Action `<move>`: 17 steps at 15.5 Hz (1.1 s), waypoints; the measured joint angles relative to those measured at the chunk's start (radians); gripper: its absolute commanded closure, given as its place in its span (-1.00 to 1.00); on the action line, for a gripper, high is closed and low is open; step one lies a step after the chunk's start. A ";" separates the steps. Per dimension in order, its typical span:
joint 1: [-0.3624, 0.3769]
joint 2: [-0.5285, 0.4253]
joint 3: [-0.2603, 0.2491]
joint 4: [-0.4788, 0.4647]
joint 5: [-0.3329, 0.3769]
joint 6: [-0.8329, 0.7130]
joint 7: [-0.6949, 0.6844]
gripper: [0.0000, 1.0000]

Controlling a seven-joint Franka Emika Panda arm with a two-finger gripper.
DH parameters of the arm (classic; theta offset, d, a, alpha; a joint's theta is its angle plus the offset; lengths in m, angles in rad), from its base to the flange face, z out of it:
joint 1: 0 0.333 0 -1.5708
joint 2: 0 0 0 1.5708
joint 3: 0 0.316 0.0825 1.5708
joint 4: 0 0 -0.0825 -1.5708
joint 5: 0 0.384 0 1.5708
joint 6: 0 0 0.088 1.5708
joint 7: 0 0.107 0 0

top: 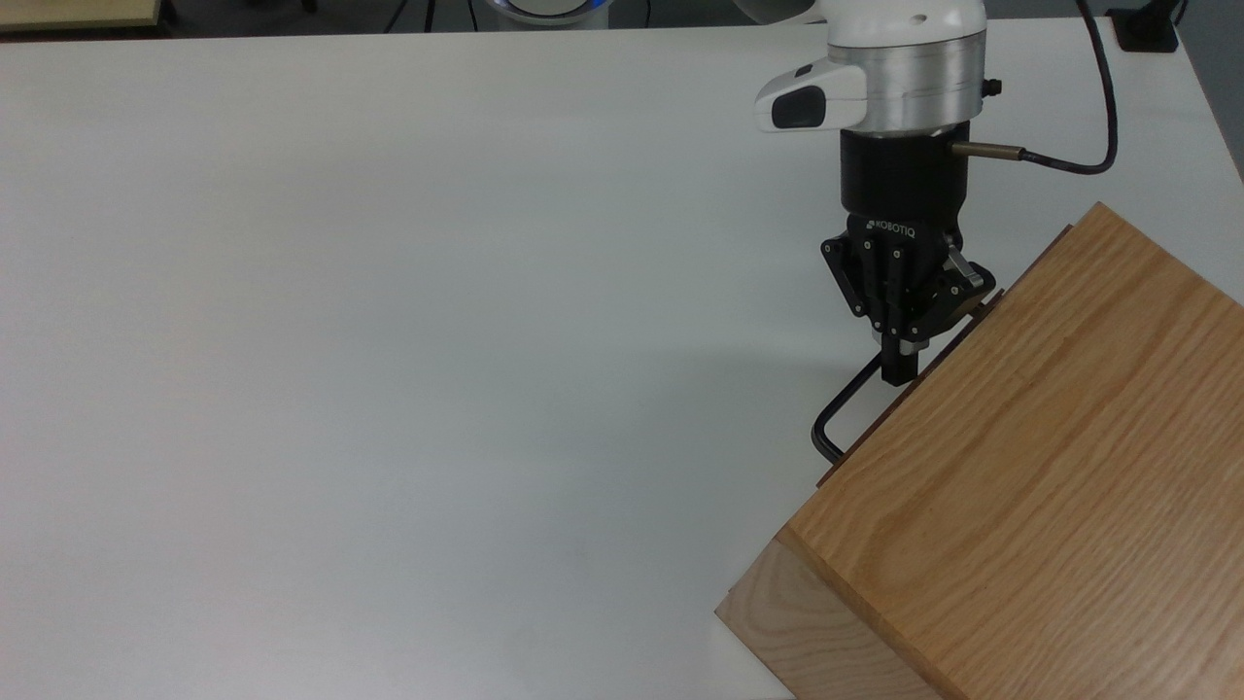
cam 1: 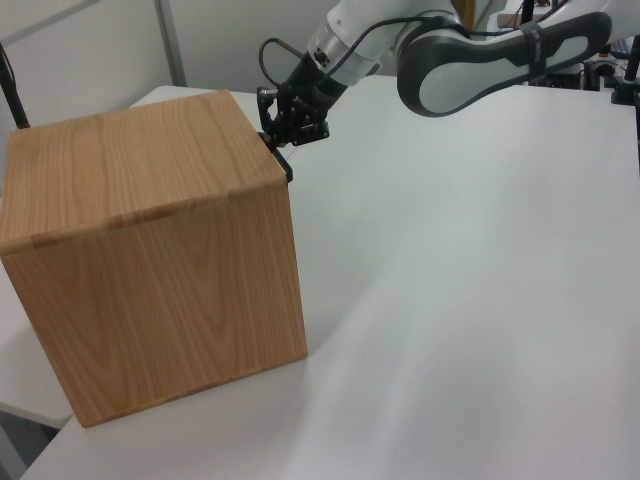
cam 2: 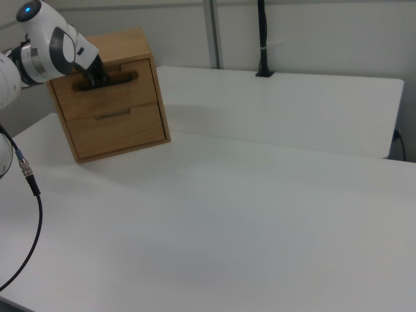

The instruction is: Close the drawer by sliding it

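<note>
Top view: white table (top: pixel 389 340) bears oak cabinet (top: pixel 1050 467).

A: What colour was the cabinet (top: pixel 1030 486)?
B: Warm oak brown, with darker grain streaks running along its top; its side (cam 1: pixel 170 300) showed arched, looping grain.
A: And the drawer (cam 2: pixel 104 81)?
B: A similar light wood front, with a black bar handle (top: pixel 838 408).
A: The gripper (top: pixel 899 374)?
B: Black, with small silver screws and pale lettering on its body. Above it sat a silver metal ring and a white arm shell (top: pixel 899 19) with a dark inset.
A: The table (top: pixel 389 340)?
B: Plain white, no pattern. A black cable (top: pixel 1093 126) crossed it.
</note>
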 measured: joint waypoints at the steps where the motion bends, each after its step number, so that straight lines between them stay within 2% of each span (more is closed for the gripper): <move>1: -0.001 -0.001 0.000 0.001 -0.005 0.004 0.004 0.81; 2: -0.005 -0.004 -0.002 0.002 -0.005 0.014 0.004 0.46; 3: -0.013 -0.010 -0.002 0.003 -0.005 0.033 -0.003 -0.11; 4: -0.026 -0.023 -0.002 0.001 -0.004 0.041 -0.022 -0.33; 5: -0.039 -0.041 -0.002 -0.009 0.008 0.041 -0.050 -0.43; 7: -0.067 -0.096 -0.001 -0.058 0.093 0.020 -0.132 -0.78; 8: -0.098 -0.147 -0.001 -0.091 0.189 -0.053 -0.222 -0.89; 10: -0.148 -0.215 -0.001 -0.106 0.315 -0.220 -0.366 -0.88; 11: -0.178 -0.253 -0.001 -0.106 0.357 -0.314 -0.433 -0.91; 12: -0.206 -0.294 -0.001 -0.107 0.380 -0.400 -0.482 -1.00; 17: -0.289 -0.493 -0.001 -0.152 0.388 -0.792 -0.634 -1.00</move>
